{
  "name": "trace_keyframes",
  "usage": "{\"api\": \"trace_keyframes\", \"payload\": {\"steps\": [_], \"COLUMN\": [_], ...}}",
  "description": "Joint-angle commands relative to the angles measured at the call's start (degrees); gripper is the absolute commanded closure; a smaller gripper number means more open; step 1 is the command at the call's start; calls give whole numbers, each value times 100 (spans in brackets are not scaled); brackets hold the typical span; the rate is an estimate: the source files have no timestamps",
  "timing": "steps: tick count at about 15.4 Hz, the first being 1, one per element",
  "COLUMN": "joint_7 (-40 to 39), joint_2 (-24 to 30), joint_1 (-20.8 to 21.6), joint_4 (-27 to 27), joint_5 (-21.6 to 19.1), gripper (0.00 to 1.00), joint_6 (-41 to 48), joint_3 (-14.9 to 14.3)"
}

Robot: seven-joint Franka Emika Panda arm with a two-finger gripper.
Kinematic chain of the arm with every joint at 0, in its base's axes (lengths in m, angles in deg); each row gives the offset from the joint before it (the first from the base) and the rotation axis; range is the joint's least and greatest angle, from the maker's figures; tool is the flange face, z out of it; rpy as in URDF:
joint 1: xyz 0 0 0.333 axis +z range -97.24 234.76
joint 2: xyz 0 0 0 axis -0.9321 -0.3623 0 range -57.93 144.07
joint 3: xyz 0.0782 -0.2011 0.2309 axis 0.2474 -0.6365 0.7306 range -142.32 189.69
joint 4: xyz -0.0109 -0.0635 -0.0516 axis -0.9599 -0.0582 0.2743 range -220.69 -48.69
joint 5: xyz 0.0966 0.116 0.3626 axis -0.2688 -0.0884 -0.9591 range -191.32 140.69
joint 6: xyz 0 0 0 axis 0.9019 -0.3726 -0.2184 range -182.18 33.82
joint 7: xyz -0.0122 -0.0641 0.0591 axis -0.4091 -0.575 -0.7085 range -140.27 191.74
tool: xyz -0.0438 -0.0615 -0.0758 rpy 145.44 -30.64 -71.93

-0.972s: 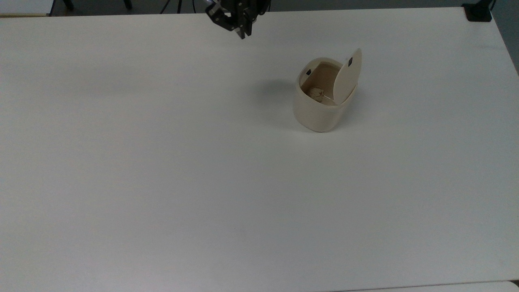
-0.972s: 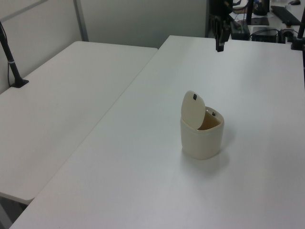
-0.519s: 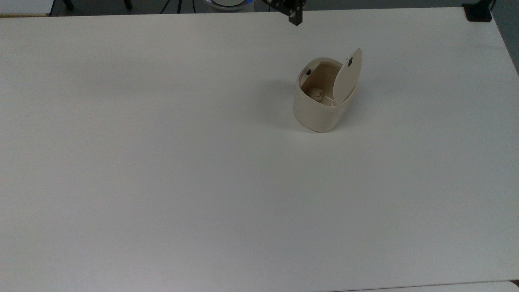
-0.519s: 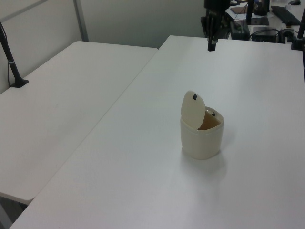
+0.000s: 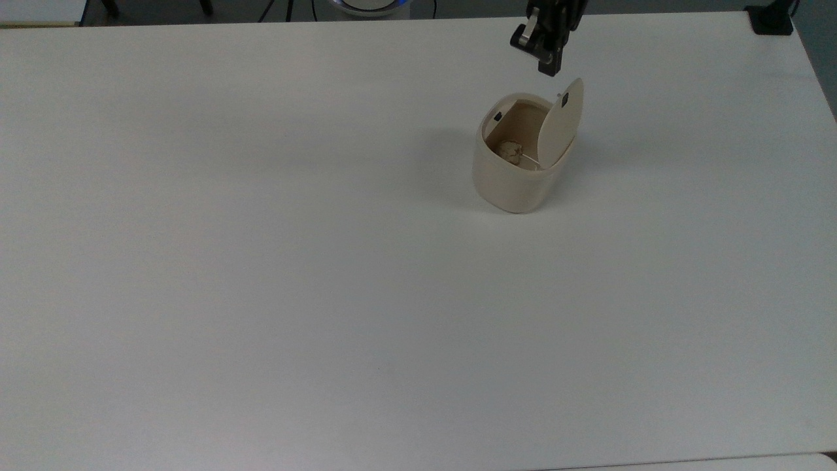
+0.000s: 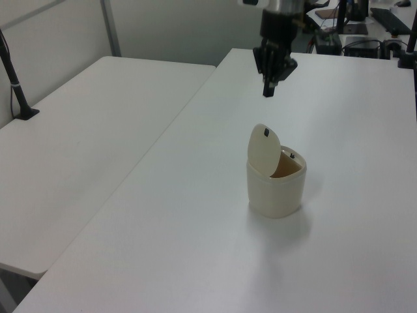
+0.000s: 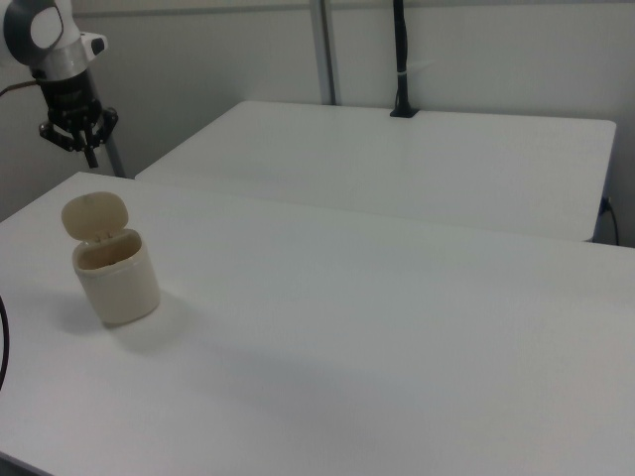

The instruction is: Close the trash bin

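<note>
Pincer (image 5: 548, 65) now nearer cream trash bin (image 5: 513, 176), fingers seemingly together, lid (image 5: 561, 124) upright, crumpled scrap (image 5: 511, 151) inside

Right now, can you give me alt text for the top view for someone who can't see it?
A cream bin stands on a white table with its lid hinged upright and a crumpled scrap inside. The black gripper hangs just above the lid's top edge, not touching it.

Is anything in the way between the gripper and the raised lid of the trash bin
Nothing visible is. The gripper hangs in open air above the upright lid of the trash bin, apart from it, and the white table around the bin is bare. A crumpled scrap lies inside the bin, below the rim.
</note>
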Motion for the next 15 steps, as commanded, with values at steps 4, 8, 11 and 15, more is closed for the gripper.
{"api": "trace_keyframes", "payload": {"steps": [4, 8, 11, 15], "joint_7": [313, 296, 243, -134], "joint_2": [-436, -559, -629, -638], "joint_1": [348, 357, 497, 427], "joint_4": [75, 66, -13, -136], "joint_5": [-30, 13, 259, 269], "gripper": [100, 100, 100, 100], "joint_6": [-446, -437, -385, 176], "joint_3": [-91, -83, -83, -91]}}
